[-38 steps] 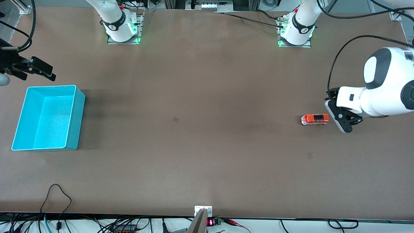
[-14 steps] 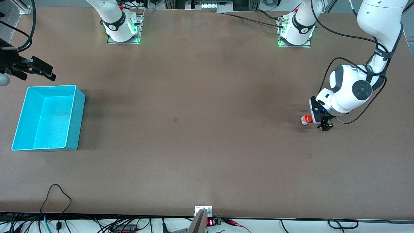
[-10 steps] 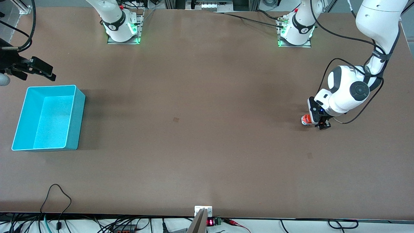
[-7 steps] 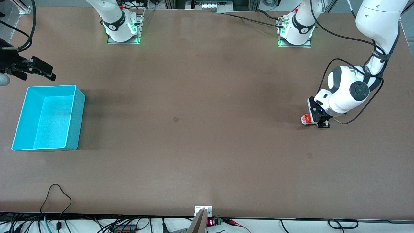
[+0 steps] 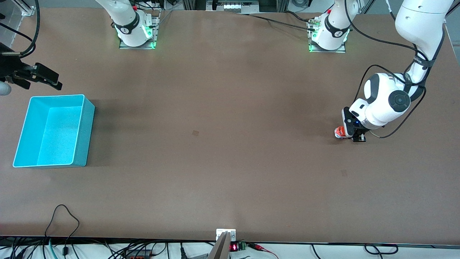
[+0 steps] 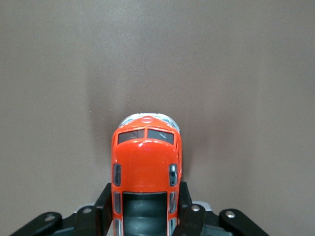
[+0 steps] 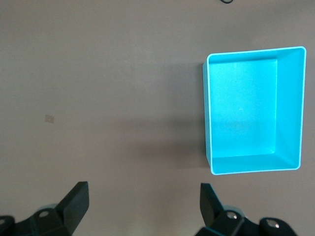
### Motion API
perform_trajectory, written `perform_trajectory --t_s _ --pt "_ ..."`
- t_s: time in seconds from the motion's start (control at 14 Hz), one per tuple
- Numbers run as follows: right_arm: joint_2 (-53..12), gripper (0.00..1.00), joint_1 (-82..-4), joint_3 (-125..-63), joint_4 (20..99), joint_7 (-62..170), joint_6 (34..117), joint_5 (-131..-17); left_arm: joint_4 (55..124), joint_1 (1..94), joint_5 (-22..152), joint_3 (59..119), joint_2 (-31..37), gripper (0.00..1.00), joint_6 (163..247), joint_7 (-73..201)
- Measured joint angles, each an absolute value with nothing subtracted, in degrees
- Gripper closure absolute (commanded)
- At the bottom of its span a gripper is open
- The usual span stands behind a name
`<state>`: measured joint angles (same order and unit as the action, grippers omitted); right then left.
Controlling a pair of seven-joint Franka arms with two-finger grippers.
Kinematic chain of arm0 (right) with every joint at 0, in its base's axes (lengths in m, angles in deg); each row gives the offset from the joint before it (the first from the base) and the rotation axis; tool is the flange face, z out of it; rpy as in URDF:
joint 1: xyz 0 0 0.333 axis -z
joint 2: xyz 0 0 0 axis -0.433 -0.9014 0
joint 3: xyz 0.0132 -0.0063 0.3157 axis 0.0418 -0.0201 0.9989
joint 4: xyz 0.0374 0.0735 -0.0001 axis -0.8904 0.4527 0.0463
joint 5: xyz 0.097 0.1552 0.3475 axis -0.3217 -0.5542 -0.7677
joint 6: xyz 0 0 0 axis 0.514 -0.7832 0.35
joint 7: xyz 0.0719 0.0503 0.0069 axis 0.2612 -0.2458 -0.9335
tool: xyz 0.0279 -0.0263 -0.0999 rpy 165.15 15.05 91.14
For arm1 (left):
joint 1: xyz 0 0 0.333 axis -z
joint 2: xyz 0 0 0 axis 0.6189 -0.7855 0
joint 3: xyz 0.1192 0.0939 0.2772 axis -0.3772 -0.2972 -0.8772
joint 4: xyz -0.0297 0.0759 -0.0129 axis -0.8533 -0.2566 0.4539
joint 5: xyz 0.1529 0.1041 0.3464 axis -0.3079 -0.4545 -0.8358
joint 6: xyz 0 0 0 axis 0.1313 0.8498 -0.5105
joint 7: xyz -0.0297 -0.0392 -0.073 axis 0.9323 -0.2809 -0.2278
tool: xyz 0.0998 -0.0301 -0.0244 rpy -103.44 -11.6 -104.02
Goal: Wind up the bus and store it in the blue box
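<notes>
The left claw (image 5: 354, 135) is down at the left arm's end of the brown surface (image 5: 230, 162), its fingers (image 6: 104, 204) pinched on both flanks of the orange toy bus (image 6: 146, 169), whose white-grey front end pokes out past the fingertips. The bus sits on the surface. Well apart, at the right arm's end, stands the blue box (image 5: 21, 140), open side up. The right claw (image 5: 39, 80) waits in the air just beside the box, fingers (image 7: 76, 201) spread wide, gripping nothing.
</notes>
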<state>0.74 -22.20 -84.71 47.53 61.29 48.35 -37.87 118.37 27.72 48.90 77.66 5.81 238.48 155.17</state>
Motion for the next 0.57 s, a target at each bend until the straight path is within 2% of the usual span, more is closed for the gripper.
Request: perform_trajectory --t_s 0.57 --pt "0.7 0.00 -22.2 -84.7 47.5 61.3 48.3 -37.9 118.4 27.6 48.9 77.6 5.8 0.66 238.5 155.3"
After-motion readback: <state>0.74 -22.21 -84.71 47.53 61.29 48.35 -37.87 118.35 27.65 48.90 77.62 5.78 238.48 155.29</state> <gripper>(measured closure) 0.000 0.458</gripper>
